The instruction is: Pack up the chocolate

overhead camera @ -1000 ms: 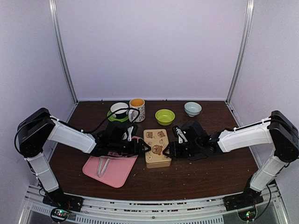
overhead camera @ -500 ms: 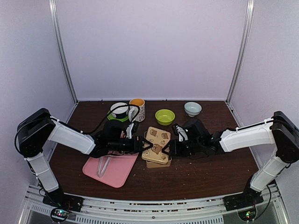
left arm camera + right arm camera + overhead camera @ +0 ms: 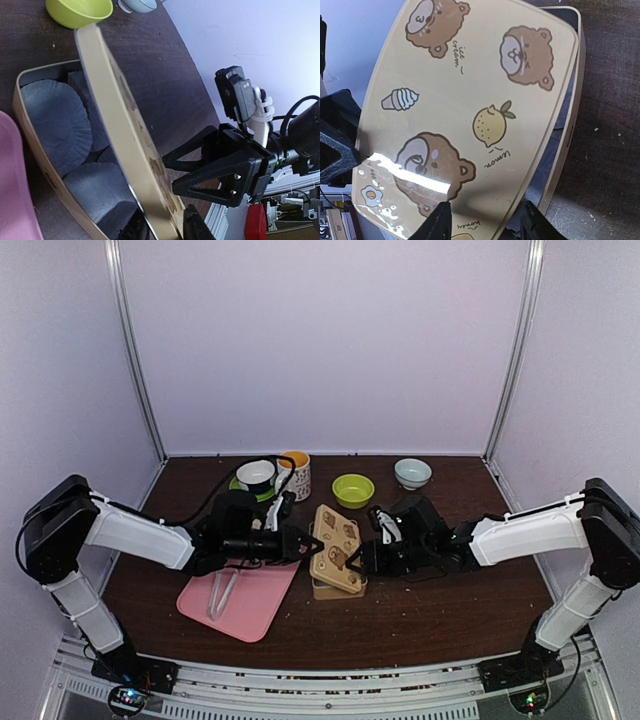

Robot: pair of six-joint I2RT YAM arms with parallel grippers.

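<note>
Chocolate: no lumps are showing clearly in any view, so I cannot place it. The green bowl along the far edge looks empty.

The tin base [image 3: 22, 100] is sitting at the middle of the tabletop [image 3: 450, 610]. Dark pleated paper cups [image 3: 52, 125] are lying inside it, side by side.

The tin lid [image 3: 335, 537] is standing steeply tilted over the base. Its bear-printed face is turning toward the right arm, and the base's left side is lying uncovered. Whether the lid's lower edge is resting on the base cannot be told.

The left gripper [image 3: 310, 540] is reaching in from the left. Its fingers are pinching the lid's edge, one on each face.

The right gripper [image 3: 356, 558] is facing the printed side with its fingers spread apart and nothing between the tips. The tips are sitting right at the lid, but contact is not certain.

A pink board [image 3: 240, 600] is lying toward the near-left part of the tabletop, just beside the tin. Pale tongs [image 3: 222, 592] are lying on it. The left forearm is crossing over the board's far edge.

Along the far edge, from the left:
- A white cup [image 3: 256, 475] is sitting on a green saucer [image 3: 238, 488], with a black cable arcing over it.
- An orange-lined mug [image 3: 295, 475] is standing just beside the cup.
- A green bowl [image 3: 353, 490] is sitting behind the lid.
- A pale bowl [image 3: 412, 473] is sitting further right.
</note>
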